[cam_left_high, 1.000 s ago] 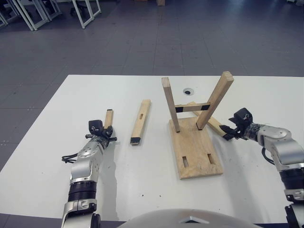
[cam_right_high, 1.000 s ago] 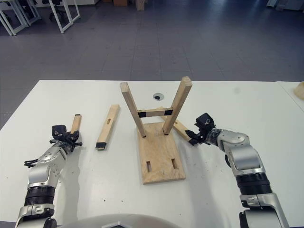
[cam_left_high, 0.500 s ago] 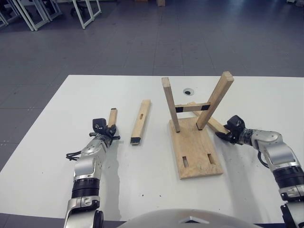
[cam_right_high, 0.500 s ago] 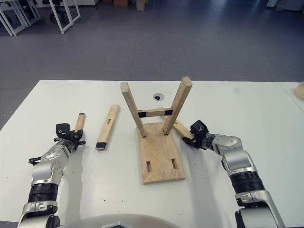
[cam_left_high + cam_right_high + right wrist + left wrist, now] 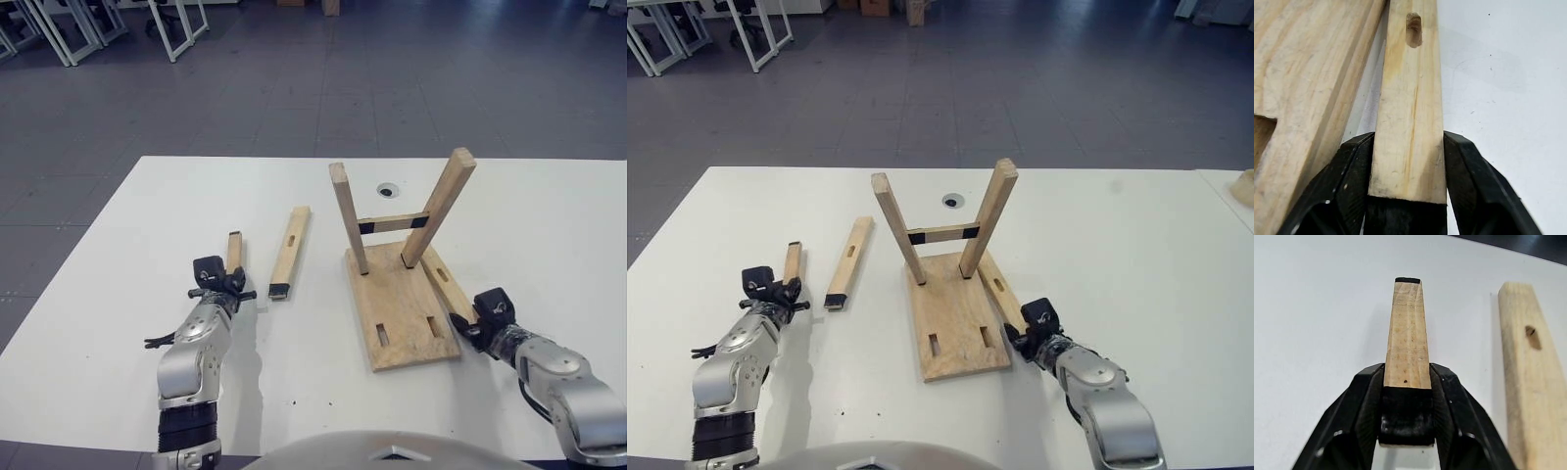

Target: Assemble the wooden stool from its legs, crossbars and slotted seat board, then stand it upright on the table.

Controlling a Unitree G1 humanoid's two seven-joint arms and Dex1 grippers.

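Observation:
The slotted seat board (image 5: 397,313) lies flat mid-table with two legs (image 5: 350,217) standing in it, joined by a crossbar (image 5: 393,223). Along the board's right edge lies a loose leg (image 5: 447,284); my right gripper (image 5: 480,321) is shut on its near end, and the right wrist view shows the leg (image 5: 1410,107) between the black fingers (image 5: 1464,171) beside the board (image 5: 1308,73). To the left, my left gripper (image 5: 221,289) is shut on the near end of a short crossbar (image 5: 233,252), which it holds just above the table (image 5: 1407,347). Another slotted leg (image 5: 291,250) lies just right of it.
A small round hole (image 5: 389,190) sits in the white table (image 5: 549,235) behind the standing legs. The table's left edge runs close to my left arm. Open floor and some frames lie beyond the far edge.
My right arm has drawn back toward me, dragging the loose leg from behind the standing legs to lie along the board's right edge. My left gripper has stayed shut on the short crossbar's end.

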